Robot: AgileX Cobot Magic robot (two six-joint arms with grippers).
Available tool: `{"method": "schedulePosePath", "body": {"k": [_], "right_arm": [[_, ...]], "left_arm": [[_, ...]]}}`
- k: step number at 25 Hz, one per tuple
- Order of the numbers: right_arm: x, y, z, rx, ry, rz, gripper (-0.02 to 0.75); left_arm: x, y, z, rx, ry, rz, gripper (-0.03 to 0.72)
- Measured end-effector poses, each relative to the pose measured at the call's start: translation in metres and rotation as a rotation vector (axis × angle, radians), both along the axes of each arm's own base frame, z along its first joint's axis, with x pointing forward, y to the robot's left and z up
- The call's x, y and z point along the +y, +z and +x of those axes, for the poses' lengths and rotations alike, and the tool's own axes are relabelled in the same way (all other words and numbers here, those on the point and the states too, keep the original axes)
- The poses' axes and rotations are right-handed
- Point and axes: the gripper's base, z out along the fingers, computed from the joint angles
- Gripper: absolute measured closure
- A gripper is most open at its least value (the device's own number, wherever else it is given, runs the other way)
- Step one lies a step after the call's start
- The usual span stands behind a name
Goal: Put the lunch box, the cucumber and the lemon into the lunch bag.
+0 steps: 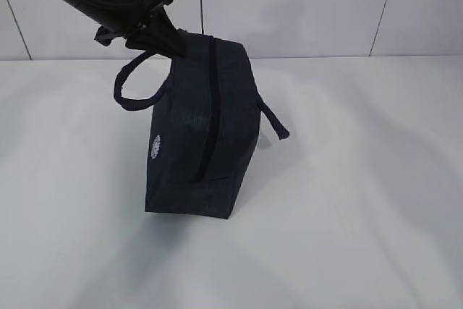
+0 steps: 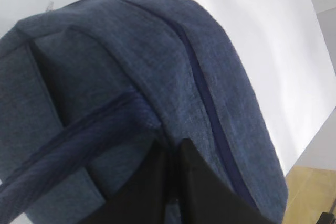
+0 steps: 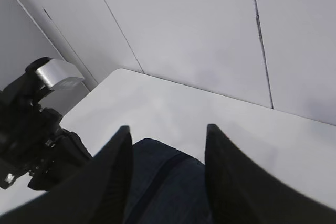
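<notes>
White table (image 1: 362, 236), tiled wall (image 1: 304, 5), navy lunch bag (image 1: 206, 135)

White table (image 1: 376, 208) under lunch bag (image 1: 206, 142)

Lighting: bright, even, diffuse from above. My table (image 1: 362, 215) reads near white, with its far edge clear against the wall. Shadows: soft and grey beneath the lunch bag (image 1: 206, 128), no hard edges. Focus: my left wrist view is soft, the fabric blurred up close; my right fingers (image 3: 231, 182) show as dark, unsharp silhouettes.
</notes>
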Motion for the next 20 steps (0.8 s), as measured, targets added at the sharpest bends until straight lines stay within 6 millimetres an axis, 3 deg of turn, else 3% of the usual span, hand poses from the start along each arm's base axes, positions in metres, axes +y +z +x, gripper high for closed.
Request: {"method": "schedulePosePath", "body": {"k": [4, 11, 16, 20], "right_arm": [[0.001, 0.0, -0.001, 0.011, 0.01, 0.01, 0.396], [0.002, 0.0, -0.002, 0.049, 0.017, 0.045, 0.396], [0.004, -0.001, -0.007, 0.093, 0.053, 0.035, 0.396], [0.0, 0.02, -0.019, 0.047, 0.03, 0.028, 0.396]], "left_arm": [[0.008, -0.002, -0.001, 0.022, -0.023, 0.035, 0.637], [0.02, -0.004, -0.004, 0.028, -0.057, 0.134, 0.327], [0.031, 0.019, -0.008, -0.053, -0.033, 0.165, 0.281], [0.039, 0.048, -0.016, -0.166, 0.003, 0.192, 0.278]]}}
